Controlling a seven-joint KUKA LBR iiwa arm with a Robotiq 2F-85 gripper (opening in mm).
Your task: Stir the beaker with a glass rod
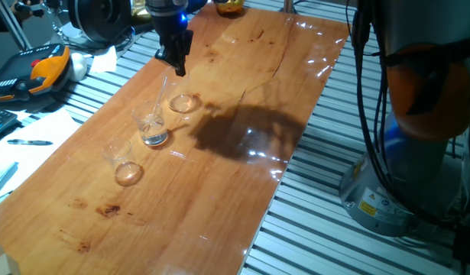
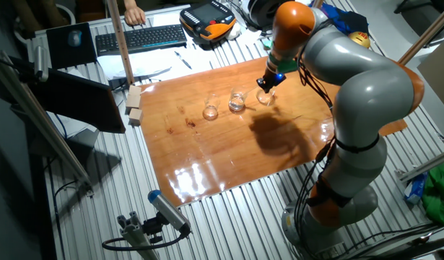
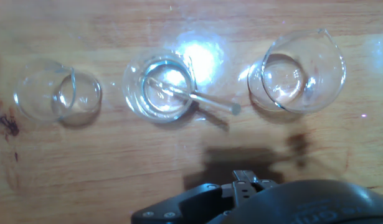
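**Arm condition: exterior findings**

We record a KUKA arm (image 2: 359, 94) of smooth, rounded silver-grey segments with orange joint bands. Black cables run along its lower column, and a yellow warning label sits on the grey base (image 1: 372, 202). The pincer (image 1: 176, 55) is black, a blue light glowing above it. In the hand view, small screws show on its dark housing.

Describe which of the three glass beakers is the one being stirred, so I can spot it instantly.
On the glossy wooden tabletop, three small clear glass beakers stand in a row below the black gripper. Take the middle beaker: it alone has the thin transparent glass rod leaning in it.
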